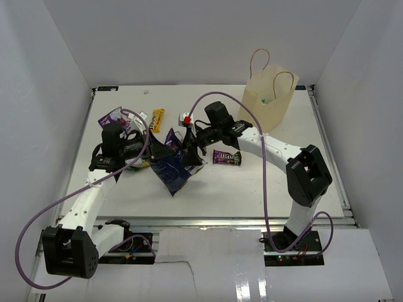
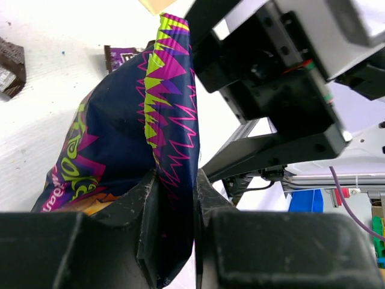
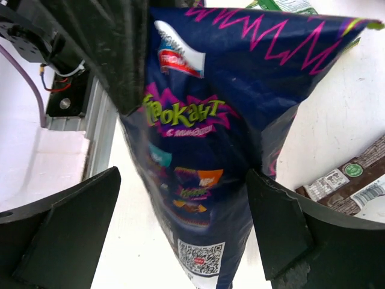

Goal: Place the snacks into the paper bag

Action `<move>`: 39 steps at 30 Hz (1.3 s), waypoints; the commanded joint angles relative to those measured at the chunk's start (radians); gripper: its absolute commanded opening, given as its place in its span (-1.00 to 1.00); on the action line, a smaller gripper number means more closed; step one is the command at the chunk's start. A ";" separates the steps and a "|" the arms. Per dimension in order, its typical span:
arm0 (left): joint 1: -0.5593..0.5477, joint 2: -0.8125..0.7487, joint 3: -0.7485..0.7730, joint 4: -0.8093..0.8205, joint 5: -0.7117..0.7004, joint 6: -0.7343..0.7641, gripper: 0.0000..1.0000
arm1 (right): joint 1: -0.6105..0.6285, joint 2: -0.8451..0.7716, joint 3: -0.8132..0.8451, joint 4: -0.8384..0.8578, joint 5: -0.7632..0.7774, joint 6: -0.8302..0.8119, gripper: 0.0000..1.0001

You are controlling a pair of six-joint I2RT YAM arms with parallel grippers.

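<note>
Left gripper (image 1: 150,151) is clamped on the side seam of the large dark blue foil snack bag with pink and lime zigzag print (image 1: 173,167). In the left wrist view both fingers (image 2: 147,205) pinch the crimped edge, so the bag hangs up off the white table (image 1: 252,189) instead of lying flat. Right gripper (image 1: 191,146) is spread wide, and in its wrist view the blue bag's body sits between the two fingers (image 3: 66,223) with a gap on the left side only, the right finger overlapping the bag's edge. This reads as a handover or two-arm regrip: left presents the bag upright so right can close on it, since right is the arm nearer the target. The tall tan kraft paper bag with loop handles (image 1: 271,97) stands upright at the far right of the table, mouth up, well apart from both grippers. The blue bag is mid-table, not in it yet. A brown candy bar (image 1: 227,157) lies just right of the right gripper, a yellow bar (image 1: 157,119) and small purple pack (image 1: 112,116) lie farther back left, well apart from the paper bag. The table between the right gripper and the paper bag looks open for the carry. Risks are the handles at the mouth and tipping the bag near the table's far right edge.
</note>
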State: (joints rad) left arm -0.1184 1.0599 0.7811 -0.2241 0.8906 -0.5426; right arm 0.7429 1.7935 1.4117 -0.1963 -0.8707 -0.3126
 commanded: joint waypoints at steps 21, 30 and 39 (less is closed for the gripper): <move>-0.052 -0.098 0.164 0.085 -0.053 -0.089 -0.34 | 0.033 -0.039 0.024 0.061 -0.185 -0.062 -0.85; -0.050 -0.107 0.440 -0.121 -0.424 0.084 0.58 | -0.046 -0.137 0.052 0.002 -0.133 -0.118 -0.85; -0.052 -0.236 0.361 -0.185 -0.745 0.116 0.73 | -0.207 -0.146 0.432 -0.045 -0.053 -0.128 -0.84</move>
State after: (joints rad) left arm -0.1707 0.8524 1.2049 -0.3508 0.2764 -0.4461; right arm 0.6041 1.7374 1.6043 -0.3824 -0.8883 -0.4477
